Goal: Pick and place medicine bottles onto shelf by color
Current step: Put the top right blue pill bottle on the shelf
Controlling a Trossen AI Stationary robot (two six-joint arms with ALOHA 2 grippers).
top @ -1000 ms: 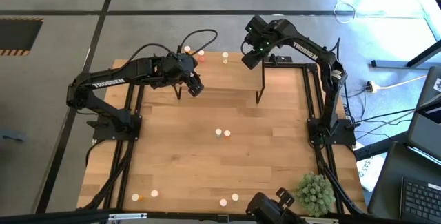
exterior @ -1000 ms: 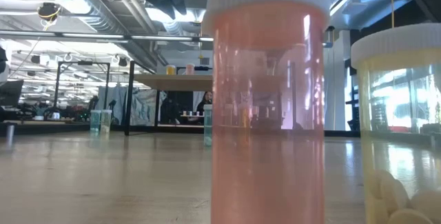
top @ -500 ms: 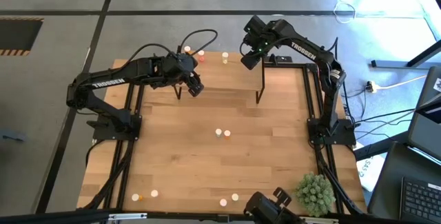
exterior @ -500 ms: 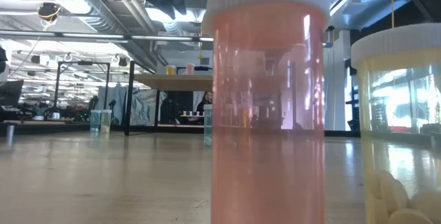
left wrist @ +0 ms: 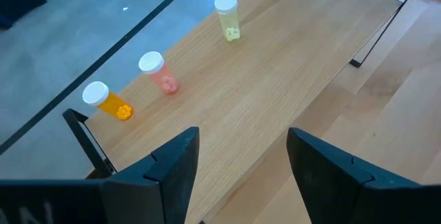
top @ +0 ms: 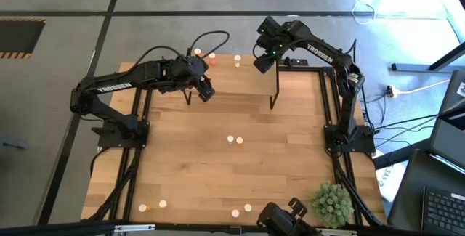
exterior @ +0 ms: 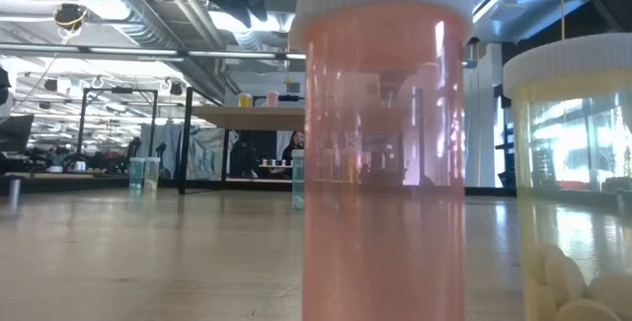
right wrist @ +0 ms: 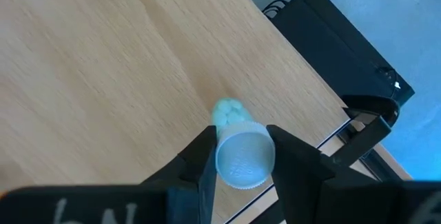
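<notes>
The shelf (top: 232,76) stands at the table's far edge. On it stand an orange bottle (left wrist: 108,101), a red-pink bottle (left wrist: 159,72) and a pale yellow bottle (left wrist: 228,18) in a row. My right gripper (right wrist: 241,165) hangs over the shelf's right part, shut on a pale green bottle (right wrist: 238,145). My left gripper (left wrist: 238,165) hovers open above the shelf's near left part (top: 206,93) with nothing between its fingers. More bottles stand loose on the table, two of them, red-pink (exterior: 385,153) and pale yellow (exterior: 573,183), right in front of the low camera. My right gripper pinches the pale green bottle by its white cap (right wrist: 224,158), one finger on either side. The fingers come steeply from above. The bottle stays roughly upright below them, bottom end (right wrist: 227,112) toward the shelf board; whether it rests on the board I cannot tell.
Bottle pairs stand mid-table (top: 235,141), near the front left (top: 152,206) and front centre (top: 241,210). A spiky green plant ball (top: 333,203) sits at the front right corner. Black frame rails run along both table sides.
</notes>
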